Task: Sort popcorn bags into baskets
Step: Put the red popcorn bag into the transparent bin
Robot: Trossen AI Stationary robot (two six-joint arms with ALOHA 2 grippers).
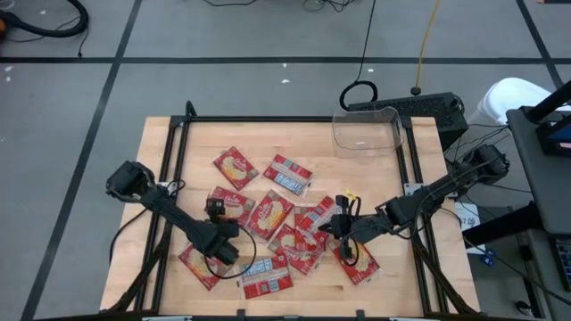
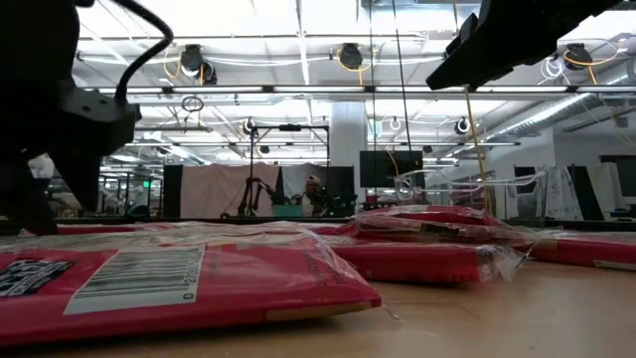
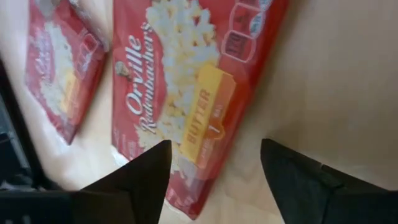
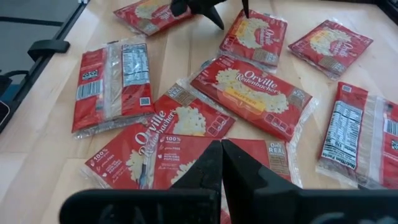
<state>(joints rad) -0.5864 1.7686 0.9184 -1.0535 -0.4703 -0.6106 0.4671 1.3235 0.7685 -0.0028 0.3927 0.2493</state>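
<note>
Popcorn bag just below left tool, fingers apart, angled down; right tool closed, empty, high over bags.

Red popcorn bags read "Orville Redenbacher's" and "BUTTER"; another packet adds "100%" and "REAL" beside the brand.
</note>
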